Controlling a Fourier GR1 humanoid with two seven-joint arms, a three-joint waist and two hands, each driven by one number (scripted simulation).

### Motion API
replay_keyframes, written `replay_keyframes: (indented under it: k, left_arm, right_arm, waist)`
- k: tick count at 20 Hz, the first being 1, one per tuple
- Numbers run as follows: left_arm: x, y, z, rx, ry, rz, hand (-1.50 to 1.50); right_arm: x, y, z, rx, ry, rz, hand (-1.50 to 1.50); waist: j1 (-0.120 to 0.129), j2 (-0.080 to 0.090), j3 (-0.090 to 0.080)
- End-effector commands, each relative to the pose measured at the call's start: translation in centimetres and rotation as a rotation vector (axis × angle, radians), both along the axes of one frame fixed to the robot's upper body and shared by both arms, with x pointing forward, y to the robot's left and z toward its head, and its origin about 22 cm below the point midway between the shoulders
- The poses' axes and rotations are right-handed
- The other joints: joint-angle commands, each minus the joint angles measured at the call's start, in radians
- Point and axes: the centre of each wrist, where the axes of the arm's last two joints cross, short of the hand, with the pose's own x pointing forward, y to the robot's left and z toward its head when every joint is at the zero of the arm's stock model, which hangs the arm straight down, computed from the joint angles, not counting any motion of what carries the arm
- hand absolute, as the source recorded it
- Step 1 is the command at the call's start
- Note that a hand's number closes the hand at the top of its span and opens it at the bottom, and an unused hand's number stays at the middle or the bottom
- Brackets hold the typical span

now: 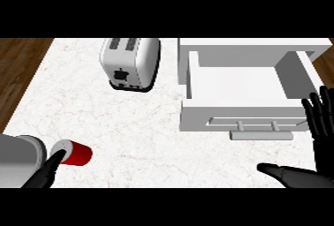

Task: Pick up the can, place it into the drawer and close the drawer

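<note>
On the worktop (130, 128), the toaster (130, 63) stands behind-left of the open drawer (244, 92); the can (74, 153), apparently upright, stands front-left.

A white marbled counter (130, 128) carries everything, with dark wooden floor (18, 66) showing past its left edge and at its far right corner. Toward twelve o'clock a silver toaster (130, 63) lies on the stone, its two slots facing up and its black lever side facing the near edge. At about two o'clock stands a white drawer box (251, 46) with its drawer (238, 86) pulled out and open, the handle (262, 135) on its front toward the near edge. At about eight o'clock a red can (77, 153) stands upright on the counter, well apart from the toaster and the drawer.
</note>
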Motion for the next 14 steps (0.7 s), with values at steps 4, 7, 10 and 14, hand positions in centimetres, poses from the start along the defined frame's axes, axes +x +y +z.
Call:
replay_keyframes:
  k: [4, 7, 10, 14]
  left_arm:
    - [0.9, -2.7, -0.5, -0.061, 0.015, 0.028, -1.50]
    - [3.7, -3.5, -1.3, -0.065, 0.027, 0.016, -1.50]
    - [4.8, -2.3, -3.5, -0.088, 0.061, 0.061, -1.50]
    - [4.0, -3.9, -4.7, -0.088, 0.093, 0.045, -1.50]
  right_arm:
    - [-0.3, -1.5, 0.7, 0.011, 0.000, -0.008, -1.50]
    - [-0.4, 0.4, 0.2, -0.010, -0.021, -0.019, -1.50]
    - [-0.1, -1.2, 1.5, -0.007, -0.008, 0.004, -1.50]
    - [-0.7, -2.5, 0.3, 0.002, -0.022, 0.008, -1.50]
  waist:
    - [-0.003, -0.001, -0.002]
    - [-0.006, 0.000, -0.002]
    - [-0.004, -0.001, -0.003]
    - [-0.001, -0.001, -0.002]
